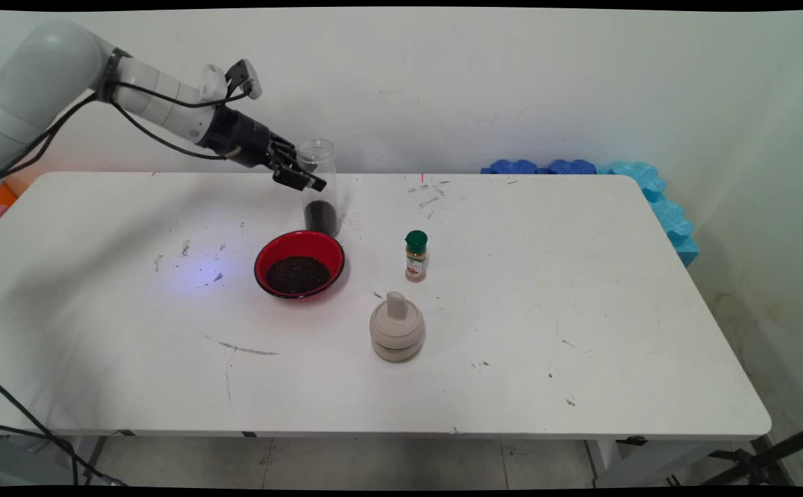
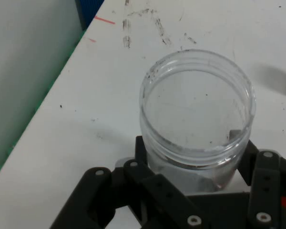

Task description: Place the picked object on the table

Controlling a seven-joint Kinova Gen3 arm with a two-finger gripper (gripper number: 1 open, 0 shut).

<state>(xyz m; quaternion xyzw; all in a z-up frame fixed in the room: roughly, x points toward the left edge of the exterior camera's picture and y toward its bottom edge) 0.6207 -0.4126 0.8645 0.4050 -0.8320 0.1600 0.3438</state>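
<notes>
Fingers (image 2: 250, 164) closed round the upper wall of a clear plastic jar (image 1: 319, 186), one each side. Jar upright, mouth open, dark grains at its bottom, standing on the bench (image 1: 581, 310) just behind the red bowl (image 1: 299, 264) of dark grains. Spice bottle (image 1: 415, 256) to the right; lidded pot (image 1: 396, 328) nearer.

Soft, even light; faint shadows

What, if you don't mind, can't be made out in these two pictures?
- Spice bottle: its label is too small to read in the main view.
- Jar: in the hand view its base is hidden behind its own wall and the tool.
- Tool: the main view doesn't show whether its fingers press the jar.
- Lidded pot: its lid hides any contents.
</notes>
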